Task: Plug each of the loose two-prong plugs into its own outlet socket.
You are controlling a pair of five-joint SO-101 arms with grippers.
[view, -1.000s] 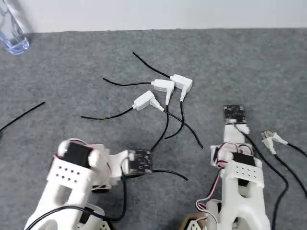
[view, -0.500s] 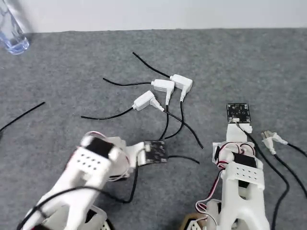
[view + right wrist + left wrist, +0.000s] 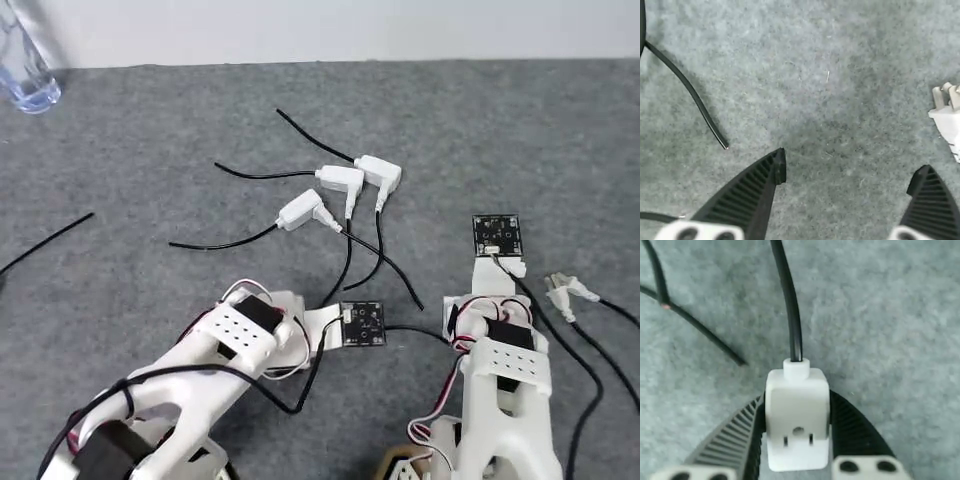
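My left gripper (image 3: 796,400) is shut on a white outlet socket (image 3: 798,437) with two slots; its black cable (image 3: 790,305) runs away over the grey mat. In the high view this cable (image 3: 415,332) pokes out from under the left arm's wrist (image 3: 362,323), near the right arm. My right gripper (image 3: 852,165) stands open just above the mat with nothing between its fingers. A loose two-prong plug (image 3: 947,112) lies beside it, seen also from above as the plug (image 3: 565,291) right of the right arm (image 3: 497,236).
Three more white cabled connectors (image 3: 340,179) lie clustered at the middle of the mat, their black wires crossing toward the arms. A clear bottle (image 3: 25,70) stands at the far left corner. A stray black wire (image 3: 45,243) lies at the left edge.
The left arm has swung to the right with the socket in its gripper, and the cable end now lies near the right arm. The right arm edged forward slightly, then held still.
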